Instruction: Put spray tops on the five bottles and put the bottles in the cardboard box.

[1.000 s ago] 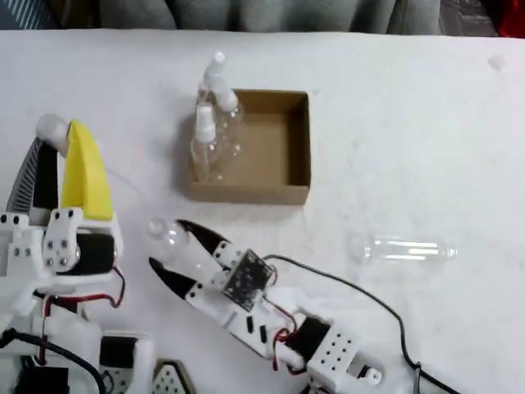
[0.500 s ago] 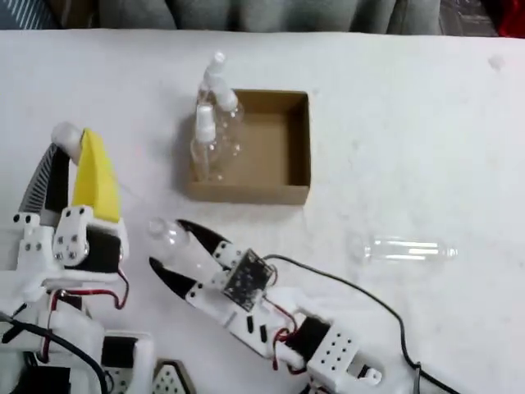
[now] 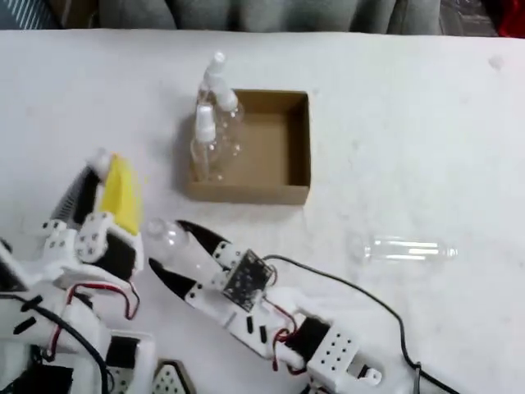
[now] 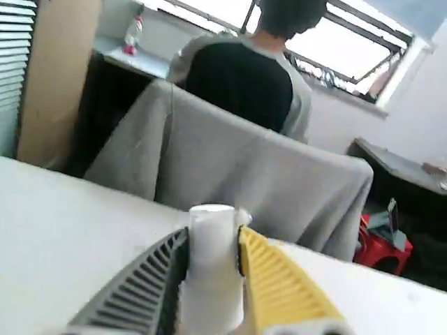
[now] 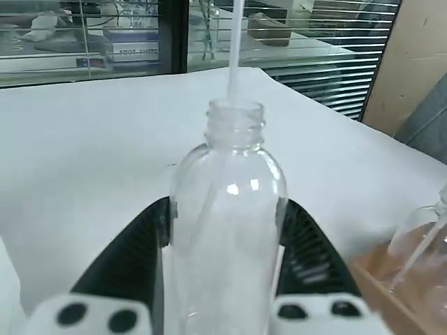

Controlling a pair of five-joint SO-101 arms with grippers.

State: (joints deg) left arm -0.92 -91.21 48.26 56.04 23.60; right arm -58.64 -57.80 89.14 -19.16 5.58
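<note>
Clamping a clear plastic bottle (image 5: 225, 230), the black right gripper (image 3: 166, 242) is holding it upright. The yellow-and-grey left gripper (image 4: 211, 236) is squeezing a white spray top (image 4: 208, 286). The right wrist view, unlike the high view, is showing its thin tube (image 5: 234, 42) dipping into the neck. At 1 o'clock the brown cardboard box (image 3: 297, 148) is holding what look like three topped bottles (image 3: 205, 152). At 3 o'clock a bare clear bottle (image 3: 402, 249) is lying, so two are left.
</note>
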